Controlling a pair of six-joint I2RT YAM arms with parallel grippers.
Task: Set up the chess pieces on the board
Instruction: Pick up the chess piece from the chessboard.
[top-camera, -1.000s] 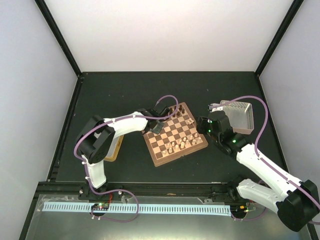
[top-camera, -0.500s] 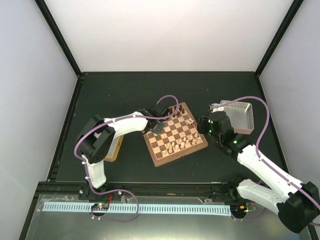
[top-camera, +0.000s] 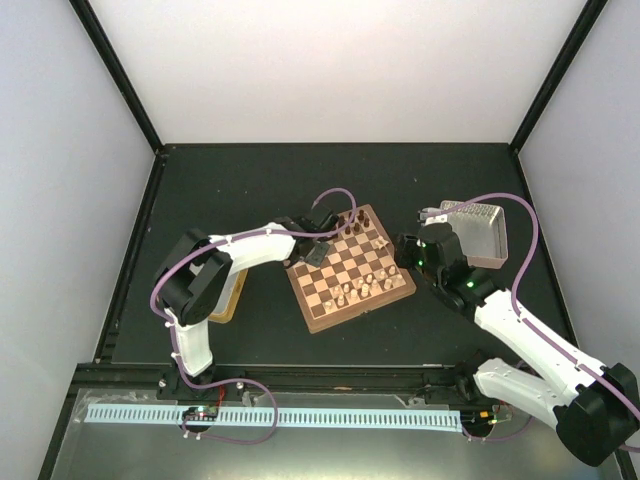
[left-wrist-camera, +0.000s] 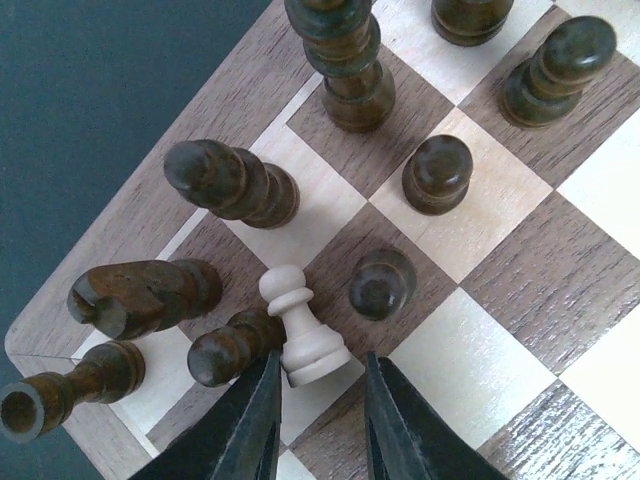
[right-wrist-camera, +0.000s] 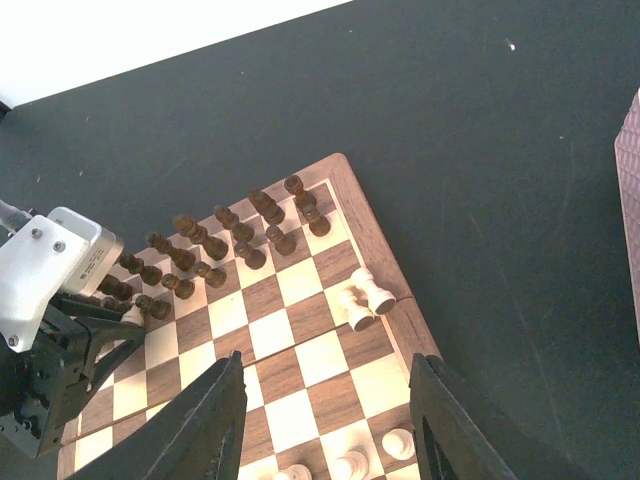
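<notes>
I read one cream pawn tipped over near a corner of the board, on the side where the dark pieces stand. Dark pieces surround it on three sides; one sits just beside its base on the left, and I cannot tell whether the two touch.

The left gripper sits low over this pawn. Its two fingers flank the pawn's base, one on each side, and are still part open. I read this as not yet clamped on the pawn. The pawn's base is at board level.

In the right wrist view, the dark pieces fill two rows along the far edge of the board. Two cream pieces lie close together at the right border, near the middle of that edge. More cream pieces stand at the near side of the board.

The right gripper hangs above the near right part of the board. Its fingers stand well apart with nothing between them.

The board lies turned at an angle on the dark table, between the two arms. A metal tray rests on the table to the right of the board, just beyond the right arm.
</notes>
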